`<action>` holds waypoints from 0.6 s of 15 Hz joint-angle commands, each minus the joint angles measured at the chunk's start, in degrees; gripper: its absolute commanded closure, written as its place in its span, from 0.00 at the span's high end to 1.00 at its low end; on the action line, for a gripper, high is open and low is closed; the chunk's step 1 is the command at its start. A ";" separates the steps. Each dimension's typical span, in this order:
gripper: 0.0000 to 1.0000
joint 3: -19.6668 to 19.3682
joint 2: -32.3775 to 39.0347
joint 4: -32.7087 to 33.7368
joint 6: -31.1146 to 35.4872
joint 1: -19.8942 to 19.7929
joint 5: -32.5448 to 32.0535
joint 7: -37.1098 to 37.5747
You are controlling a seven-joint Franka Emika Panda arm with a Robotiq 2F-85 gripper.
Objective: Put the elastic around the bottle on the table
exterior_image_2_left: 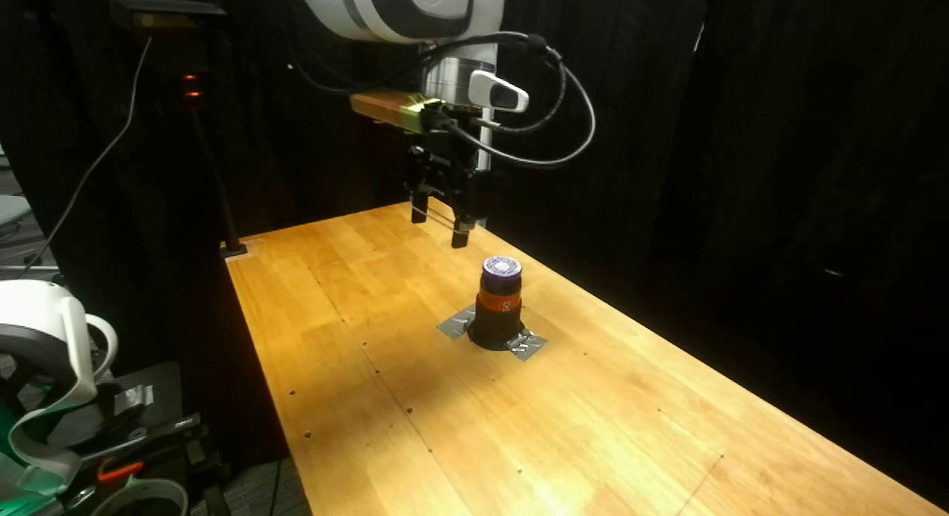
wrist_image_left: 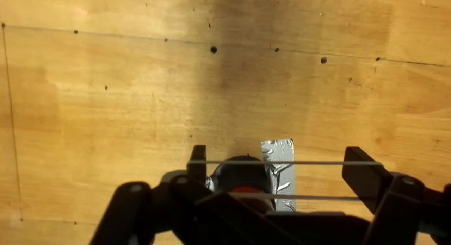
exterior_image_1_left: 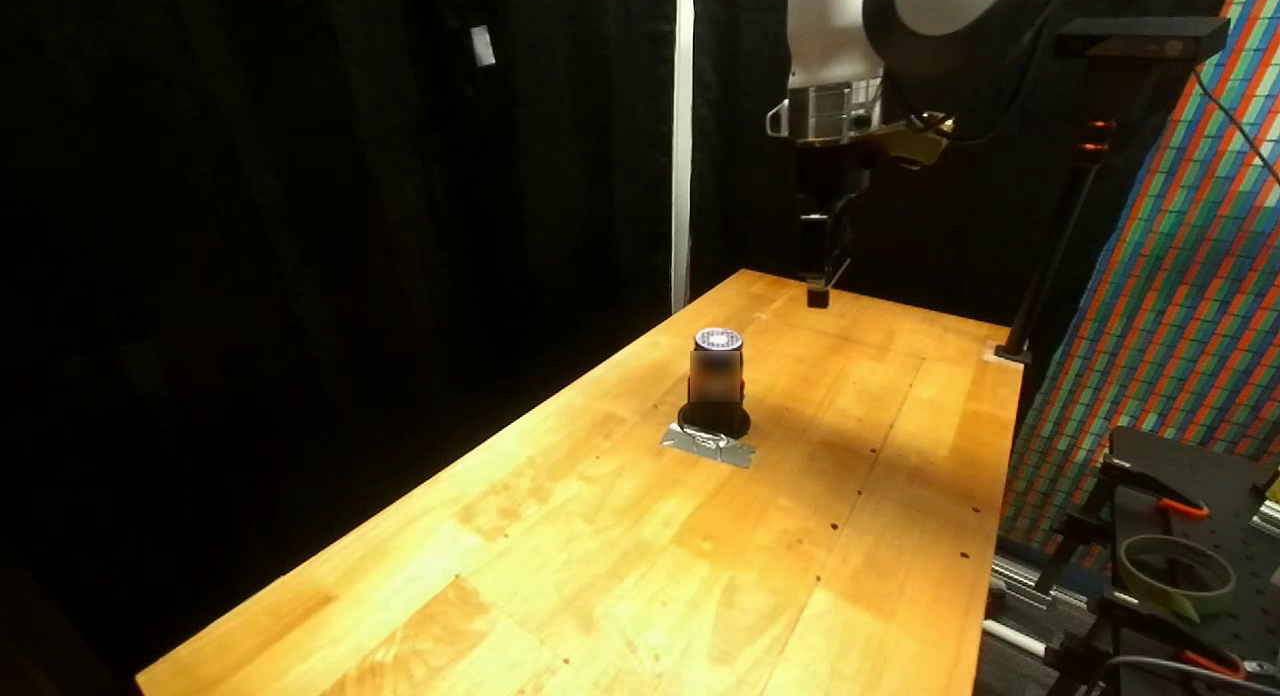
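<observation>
In an exterior view, leftward, the black two-fingered gripper hangs spread wide above the long plank-wood table — a thin whitish elastic looped round both fingers. To its right, the squat dark bottle — orange-banded, pale-topped — stands upright on the table.

Table bright w/ glare, bg curtains v dark
</observation>
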 commanded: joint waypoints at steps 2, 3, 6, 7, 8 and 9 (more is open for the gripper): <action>1.00 -0.07 15.07 17.05 -2.55 0.42 0.13 -9.13; 1.00 -0.14 17.63 19.74 -2.89 0.62 -0.38 -9.67; 1.00 -0.58 24.72 28.53 -3.81 0.91 -0.48 -9.29; 1.00 -0.55 26.67 30.81 -3.74 0.90 -0.32 -9.44; 1.00 -0.49 28.63 33.32 -3.84 0.91 -0.17 -9.68; 1.00 -0.40 30.09 35.69 -4.58 0.82 0.11 -9.89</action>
